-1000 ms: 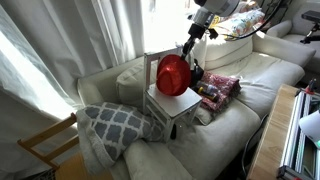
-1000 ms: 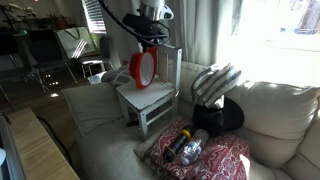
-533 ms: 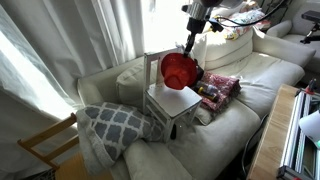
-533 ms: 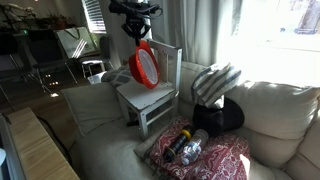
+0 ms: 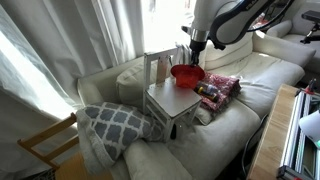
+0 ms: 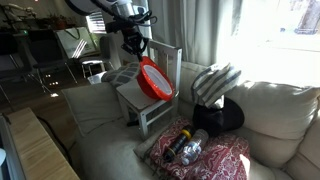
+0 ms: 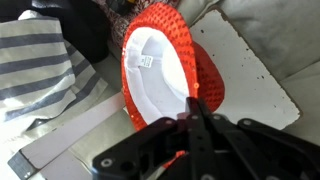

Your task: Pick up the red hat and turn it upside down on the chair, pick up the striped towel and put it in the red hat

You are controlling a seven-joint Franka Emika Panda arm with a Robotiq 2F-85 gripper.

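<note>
The gripper (image 7: 192, 108) fingers were clamped together on the brim of the red hat (image 7: 160, 60), pinching only its edge so that the crown could be swung over. The hat hung tilted above the seat of the white chair (image 5: 172, 100), pale lining exposed, apparently mid-inversion and not yet set down. The striped towel (image 6: 215, 82) lay untouched beside the chair on the sofa (image 6: 280, 110).

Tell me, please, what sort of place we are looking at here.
Most likely a home living room: a cream cushioned sofa fills the scene, long pale curtains hang at a bright window, and a grey diamond-patterned pillow lies on the sofa.
</note>
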